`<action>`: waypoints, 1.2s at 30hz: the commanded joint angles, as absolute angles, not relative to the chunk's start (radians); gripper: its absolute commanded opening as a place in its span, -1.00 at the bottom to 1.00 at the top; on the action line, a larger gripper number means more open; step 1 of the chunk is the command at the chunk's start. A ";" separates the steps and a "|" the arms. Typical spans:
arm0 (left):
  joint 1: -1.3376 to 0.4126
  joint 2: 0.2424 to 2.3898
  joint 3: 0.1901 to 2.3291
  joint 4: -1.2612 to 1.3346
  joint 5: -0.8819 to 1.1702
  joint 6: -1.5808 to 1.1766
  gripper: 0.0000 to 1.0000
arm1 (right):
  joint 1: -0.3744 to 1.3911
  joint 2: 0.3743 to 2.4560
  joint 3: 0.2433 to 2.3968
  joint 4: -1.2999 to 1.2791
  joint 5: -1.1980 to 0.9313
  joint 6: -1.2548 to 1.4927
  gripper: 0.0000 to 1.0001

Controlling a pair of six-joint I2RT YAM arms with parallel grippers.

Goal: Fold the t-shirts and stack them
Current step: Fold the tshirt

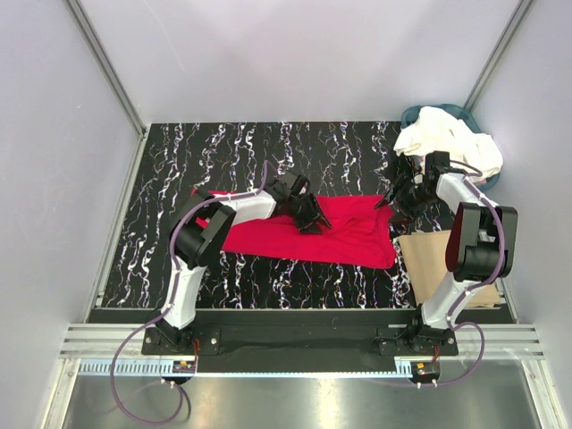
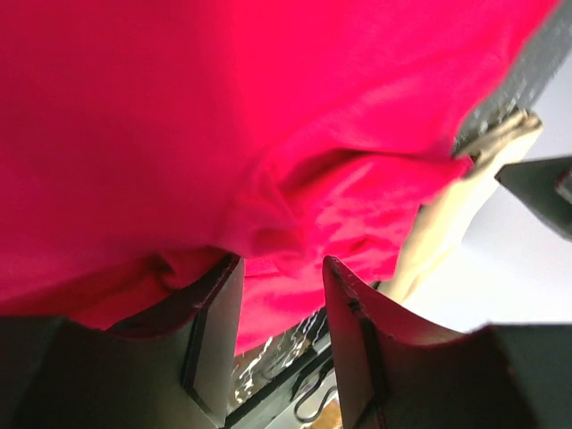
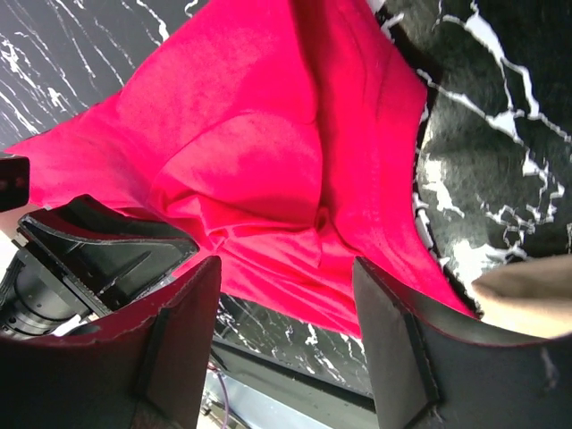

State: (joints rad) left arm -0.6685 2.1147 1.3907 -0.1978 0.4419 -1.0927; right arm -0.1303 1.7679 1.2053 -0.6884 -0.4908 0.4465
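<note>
A red t-shirt [image 1: 349,234] lies spread flat across the middle of the black marble table [image 1: 179,170], creased near its centre. My left gripper [image 1: 311,214] is low over the shirt's middle. In the left wrist view it [image 2: 281,273] is open, with rumpled red cloth [image 2: 268,134] just past its fingertips. My right gripper [image 1: 394,198] is at the shirt's far right corner. In the right wrist view it [image 3: 286,273] is wide open over a bunched fold of the shirt [image 3: 259,170], gripping nothing. A pile of white t-shirts [image 1: 444,136] sits at the back right.
The white pile rests in a teal basket [image 1: 413,113] in the table's back right corner. A flat tan folded cloth [image 1: 440,259] lies at the right, next to the red shirt; it also shows in the right wrist view [image 3: 527,286]. Walls enclose the table on three sides.
</note>
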 commanded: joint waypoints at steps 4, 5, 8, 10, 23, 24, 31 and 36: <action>-0.686 2.143 1.420 -0.207 0.410 -1.189 -0.09 | -0.130 1.813 1.216 -0.621 -0.526 0.411 0.37; -0.690 2.151 1.428 -0.212 0.411 -1.203 -0.10 | -0.130 1.833 1.227 -0.620 -0.526 0.410 0.36; -0.696 2.177 1.456 -0.221 0.431 -1.222 -0.20 | -0.129 1.865 1.243 -0.609 -0.552 0.399 0.27; -0.695 2.180 1.454 -0.221 0.436 -1.227 -0.36 | -0.126 1.876 1.243 -0.591 -0.572 0.399 0.20; -0.677 2.132 1.486 -0.287 0.445 -1.148 -0.81 | -0.104 1.882 1.210 -0.548 -0.640 0.396 -0.01; -0.675 2.125 1.486 -0.301 0.452 -1.141 -0.82 | -0.103 1.885 1.206 -0.540 -0.647 0.399 -0.02; -0.657 2.105 1.493 -0.322 0.523 -1.115 -0.84 | -0.101 1.856 1.137 -0.526 -0.738 0.448 -0.38; -0.640 2.062 1.447 -0.325 0.601 -1.092 -0.86 | -0.080 1.789 1.014 -0.529 -0.831 0.501 -0.48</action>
